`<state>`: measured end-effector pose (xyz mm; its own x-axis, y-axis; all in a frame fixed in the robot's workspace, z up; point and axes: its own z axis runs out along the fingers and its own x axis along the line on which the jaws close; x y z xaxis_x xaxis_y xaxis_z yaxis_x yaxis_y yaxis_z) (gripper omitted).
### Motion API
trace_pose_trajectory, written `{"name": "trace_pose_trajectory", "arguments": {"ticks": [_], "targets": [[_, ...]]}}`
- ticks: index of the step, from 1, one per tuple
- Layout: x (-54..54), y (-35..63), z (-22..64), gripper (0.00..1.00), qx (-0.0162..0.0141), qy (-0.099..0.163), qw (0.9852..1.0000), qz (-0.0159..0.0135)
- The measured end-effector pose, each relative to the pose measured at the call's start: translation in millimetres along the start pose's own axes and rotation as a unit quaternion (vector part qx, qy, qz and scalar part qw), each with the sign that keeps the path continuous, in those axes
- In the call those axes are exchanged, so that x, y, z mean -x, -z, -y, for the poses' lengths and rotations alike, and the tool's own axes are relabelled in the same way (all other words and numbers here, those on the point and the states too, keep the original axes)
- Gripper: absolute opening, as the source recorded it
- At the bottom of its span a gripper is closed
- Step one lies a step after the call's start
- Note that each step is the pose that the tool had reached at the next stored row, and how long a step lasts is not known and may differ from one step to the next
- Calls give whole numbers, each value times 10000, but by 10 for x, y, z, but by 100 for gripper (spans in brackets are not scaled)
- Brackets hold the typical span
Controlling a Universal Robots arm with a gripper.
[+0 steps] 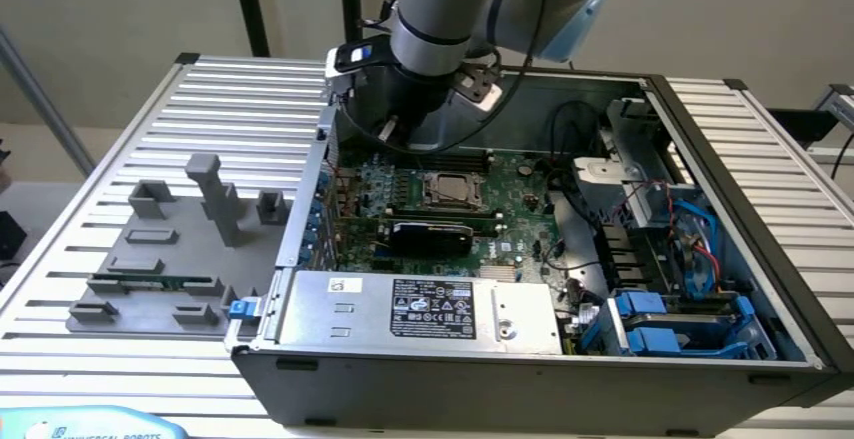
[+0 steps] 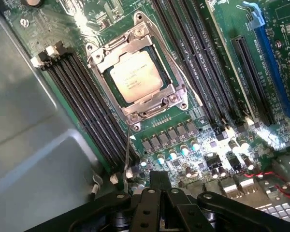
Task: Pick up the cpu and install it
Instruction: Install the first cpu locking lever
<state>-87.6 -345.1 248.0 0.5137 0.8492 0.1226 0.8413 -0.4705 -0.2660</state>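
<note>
The cpu (image 2: 135, 76), a silvery square chip, lies flat in the metal-framed socket (image 2: 144, 112) of the green motherboard (image 2: 217, 58); in the exterior view the cpu (image 1: 447, 191) sits mid-board inside the open case. My gripper (image 2: 160, 177) hovers above the board off one side of the socket, over a row of capacitors. Its black fingers are shut together with nothing between them. In the exterior view the arm (image 1: 441, 19) reaches down over the back of the case.
Black memory slots (image 2: 94, 108) flank the socket. The case's power supply (image 1: 427, 309) fills its front, with blue drive bays (image 1: 667, 329) and cables on the exterior view's right. On the exterior view's left stand grey fixture blocks (image 1: 214, 194) and a green memory stick (image 1: 150, 283).
</note>
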Motion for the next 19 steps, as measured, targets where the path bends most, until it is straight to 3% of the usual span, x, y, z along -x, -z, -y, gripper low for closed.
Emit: {"name": "trace_pose_trajectory", "arguments": {"ticks": [2,6,10,15,17,19], "targets": [[22,52,27,11,-3,-159,9998,-85],[42,38,48,11,-30,-303,9994,-159],[57,22,51,11,-100,-309,9991,-279],[97,-8,28,11,-166,-293,9987,-380],[105,-14,22,11,-224,-280,9982,-470],[108,-18,20,11,-310,-266,9973,-607]]}}
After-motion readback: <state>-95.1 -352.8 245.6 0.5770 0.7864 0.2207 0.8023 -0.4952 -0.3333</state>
